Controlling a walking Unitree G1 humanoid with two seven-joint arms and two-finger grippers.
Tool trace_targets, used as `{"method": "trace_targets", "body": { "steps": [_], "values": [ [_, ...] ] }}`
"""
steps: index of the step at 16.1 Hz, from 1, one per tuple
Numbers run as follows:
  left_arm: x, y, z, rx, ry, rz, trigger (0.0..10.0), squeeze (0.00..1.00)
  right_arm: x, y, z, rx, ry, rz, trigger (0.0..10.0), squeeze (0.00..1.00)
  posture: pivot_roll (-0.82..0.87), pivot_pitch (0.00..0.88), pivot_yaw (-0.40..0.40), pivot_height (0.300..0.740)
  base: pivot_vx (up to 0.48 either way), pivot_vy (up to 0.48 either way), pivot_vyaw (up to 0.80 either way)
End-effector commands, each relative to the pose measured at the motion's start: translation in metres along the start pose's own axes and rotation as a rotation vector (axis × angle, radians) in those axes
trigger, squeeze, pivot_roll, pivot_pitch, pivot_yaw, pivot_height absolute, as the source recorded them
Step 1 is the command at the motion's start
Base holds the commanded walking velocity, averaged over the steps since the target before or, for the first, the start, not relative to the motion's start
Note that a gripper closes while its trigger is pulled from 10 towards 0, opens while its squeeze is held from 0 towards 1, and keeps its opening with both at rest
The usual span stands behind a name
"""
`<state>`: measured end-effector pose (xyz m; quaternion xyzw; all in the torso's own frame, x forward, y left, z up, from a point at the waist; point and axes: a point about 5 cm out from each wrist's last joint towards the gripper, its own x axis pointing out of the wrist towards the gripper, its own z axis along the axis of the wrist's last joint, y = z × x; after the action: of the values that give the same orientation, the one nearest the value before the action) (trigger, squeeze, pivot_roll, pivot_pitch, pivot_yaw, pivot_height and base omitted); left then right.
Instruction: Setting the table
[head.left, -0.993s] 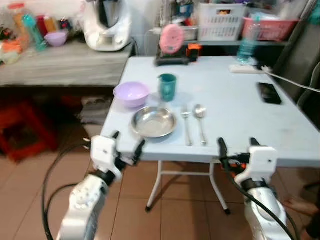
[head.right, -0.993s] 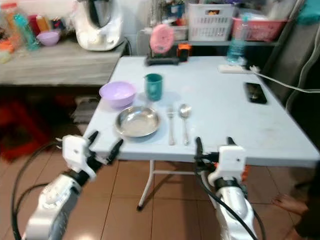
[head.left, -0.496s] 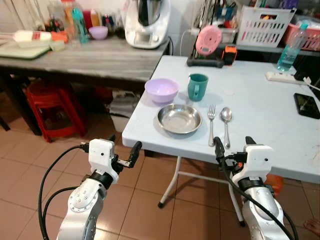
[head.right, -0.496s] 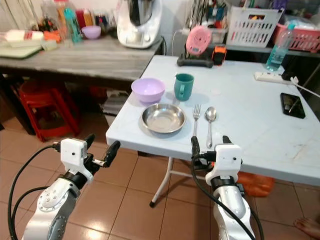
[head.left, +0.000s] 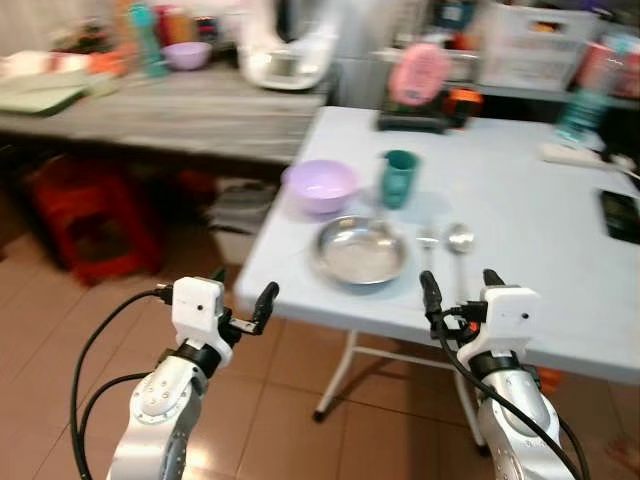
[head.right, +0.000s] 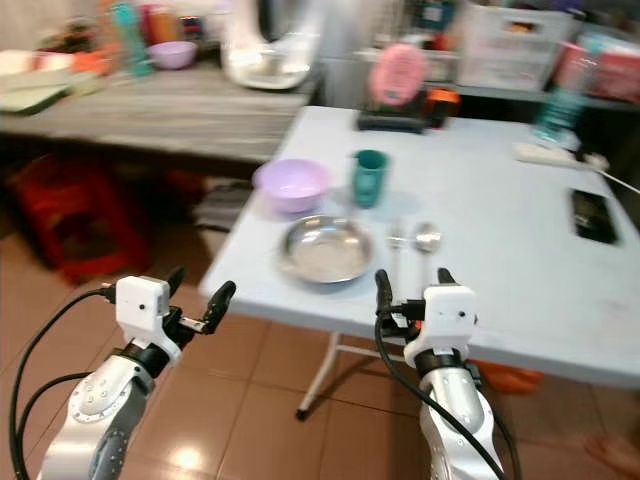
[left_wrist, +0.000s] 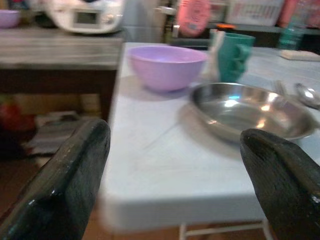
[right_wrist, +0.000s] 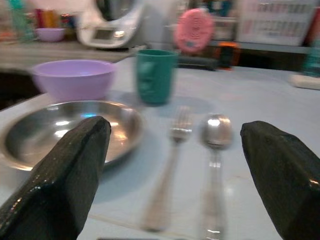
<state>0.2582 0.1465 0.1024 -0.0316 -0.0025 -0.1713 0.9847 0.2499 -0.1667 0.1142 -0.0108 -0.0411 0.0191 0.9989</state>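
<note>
Light blue folding table (head.left: 520, 200) stands ahead of the robot, set near its front left corner. A round stainless steel plate (head.left: 360, 251) lies close to the front edge. Behind it sit a lilac plastic bowl (head.left: 320, 186) on the left and a teal mug (head.left: 399, 177) on the right, near each other but apart. To the right of the plate a metal fork (right_wrist: 170, 165) and a metal spoon (right_wrist: 215, 150) lie side by side, handles toward the robot.

Both grippers are held up in front of the table edge, empty. The left gripper (head.left: 241, 311) is just left of the table's corner, fingers (left_wrist: 65, 185) spread wide apart. The right gripper (head.left: 458, 291) hovers at the front edge, below the fork and spoon, fingers (right_wrist: 60, 180) also spread apart.

Compared with half a second ago, the picture is blurred and the whole scene has slid slightly, so the camera has moved. The tableware keeps the same arrangement, and both grippers are held much as they were.

A grey wooden counter (head.left: 170, 105) with a white kitchen appliance (head.left: 285, 50) stands to the left. A black phone (head.right: 592, 215) lies toward the table's right side.
</note>
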Motion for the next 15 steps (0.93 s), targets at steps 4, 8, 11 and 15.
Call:
{"method": "trace_targets", "body": {
  "steps": [4, 8, 11, 15],
  "values": [
    [0.002, -0.006, 0.001, -0.001, -0.002, -0.033, 10.0, 0.0, -0.003, -0.005, -0.002, -0.012, 0.014, -0.024, 10.0, 0.0, 0.03, 0.0, 0.011, 0.74, 0.314, 0.0, 0.0],
    [0.0, -0.005, -0.001, 0.005, 0.011, -0.032, 10.0, 0.0, -0.005, -0.001, -0.005, 0.009, 0.03, 0.01, 10.0, 0.0, 0.03, 0.0, 0.011, 0.74, 0.069, 0.0, 0.0],
    [-0.001, -0.004, -0.002, 0.008, 0.016, -0.025, 10.0, 0.0, -0.005, 0.001, -0.005, 0.016, 0.032, 0.03, 10.0, 0.0, 0.03, 0.0, 0.011, 0.74, 0.0, 0.0, 0.0],
    [-0.012, 0.004, -0.011, 0.045, 0.049, -0.041, 10.0, 0.0, 0.001, 0.001, -0.004, 0.005, 0.035, 0.059, 10.0, 0.0, 0.03, 0.0, 0.008, 0.74, 0.0, 0.0, 0.0]
  ]
}}
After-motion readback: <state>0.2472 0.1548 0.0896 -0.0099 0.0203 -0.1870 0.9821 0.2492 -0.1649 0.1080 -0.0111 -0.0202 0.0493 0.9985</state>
